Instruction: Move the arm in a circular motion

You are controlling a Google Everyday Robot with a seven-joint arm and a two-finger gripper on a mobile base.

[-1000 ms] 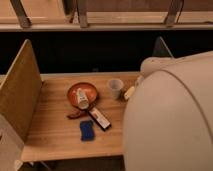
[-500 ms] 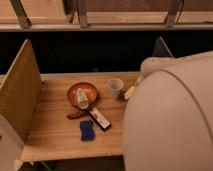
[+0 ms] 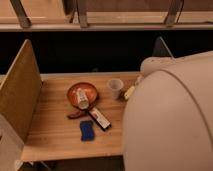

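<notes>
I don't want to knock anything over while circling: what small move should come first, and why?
Probably raise the gripper a little before sweeping: the arm fills the right of the view, and the gripper, its pale tip, looks close to the white cup, though it hangs well above the table.

Wooden bench (image 3: pixel 55 137) in view: an orange bowl (image 3: pixel 71 93) sits mid-bench toward the back edge, with a white cup (image 3: pixel 115 88) just to its right. In front of the bowl lies a flat packet (image 3: pixel 101 119), and a blue sponge (image 3: pixel 87 130) sits nearer the front edge. The pale hand (image 3: pixel 131 92) hangs at the right edge, just beside the cup.
</notes>
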